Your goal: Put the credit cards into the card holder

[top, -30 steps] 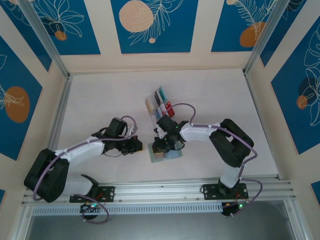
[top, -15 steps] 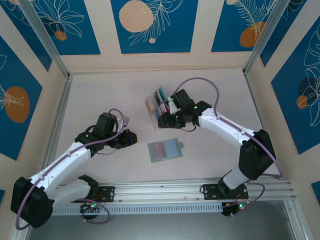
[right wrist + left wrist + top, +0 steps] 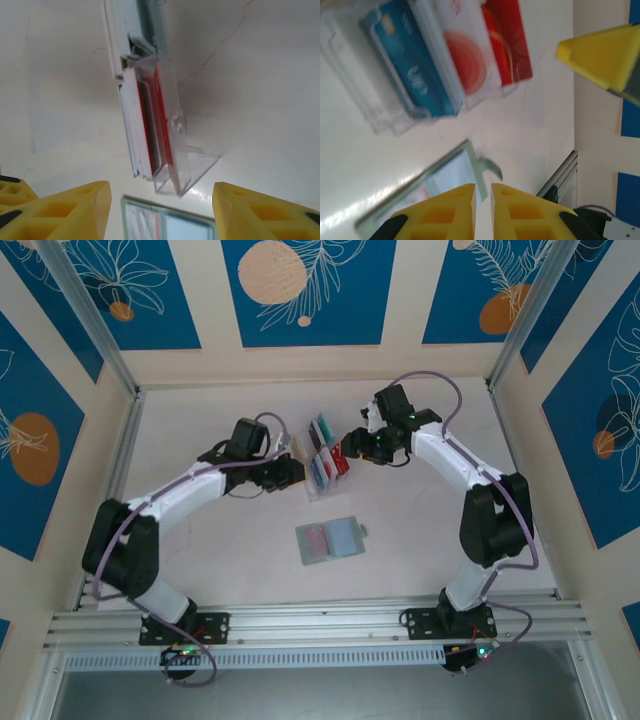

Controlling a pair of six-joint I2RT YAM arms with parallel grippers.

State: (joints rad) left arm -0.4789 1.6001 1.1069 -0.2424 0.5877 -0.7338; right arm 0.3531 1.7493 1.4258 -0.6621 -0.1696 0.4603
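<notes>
Since the earlier frames, the left end effector (image 3: 293, 473) has been brought from the bare surface (image 3: 200, 560) up to the left side of the clear rack (image 3: 312, 490). The right end effector (image 3: 352, 443) has been carried away from the card holder (image 3: 331, 539) to the rack's right side. The card holder is left where it was, spread open and flat on the near side of the rack and apart from it. The credit cards (image 3: 325, 462) are seen standing in the rack's slots.

In the left wrist view, the left end effector (image 3: 483, 200) is seen all but closed, with only a thin slit between its fingers and nothing gripped. A blue card (image 3: 405, 65), a cream card (image 3: 465, 55) and a red card (image 3: 507, 45) are held in the rack (image 3: 370, 110). The card holder (image 3: 450, 170), with its snap tab (image 3: 490, 167), is seen just beyond the rack's edge.

In the right wrist view, the right end effector (image 3: 160, 192) is spread wide and nothing is held. The rack (image 3: 190, 167) is viewed end-on with a red card (image 3: 162, 120) inside, and the card holder (image 3: 170, 225) is seen past its foot.
</notes>
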